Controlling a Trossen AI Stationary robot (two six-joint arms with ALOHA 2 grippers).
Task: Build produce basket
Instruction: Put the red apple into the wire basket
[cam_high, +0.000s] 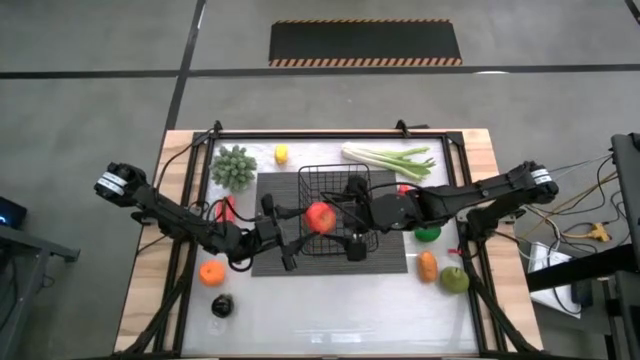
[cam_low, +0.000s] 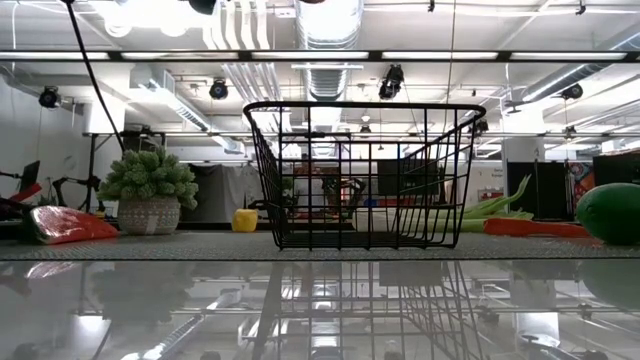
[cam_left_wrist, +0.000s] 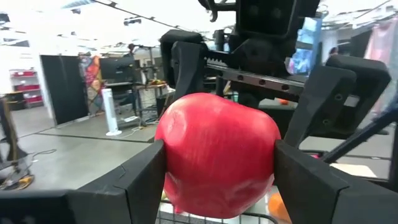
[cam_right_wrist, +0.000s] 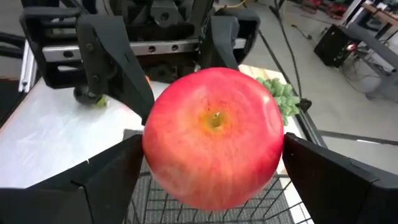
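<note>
A red apple hangs in the air over the black wire basket, between my two grippers. My left gripper reaches in from the table's left and is shut on the apple. My right gripper comes tilted downward from the right. It is open, and its fingers stand on either side of the apple. The basket stands on a dark ribbed mat. The low view shows neither the apple nor the grippers. My left gripper pinches the apple between its two fingers, which press on opposite sides of the fruit. The fingers lie about level and come from the table's left. The apple is lifted clear above the basket, with its yellowish dimple turned toward my right gripper.
Around the mat lie a leek, a yellow piece, a potted green plant, a red chili, an orange, a dark piece, a carrot-like piece and green fruits.
</note>
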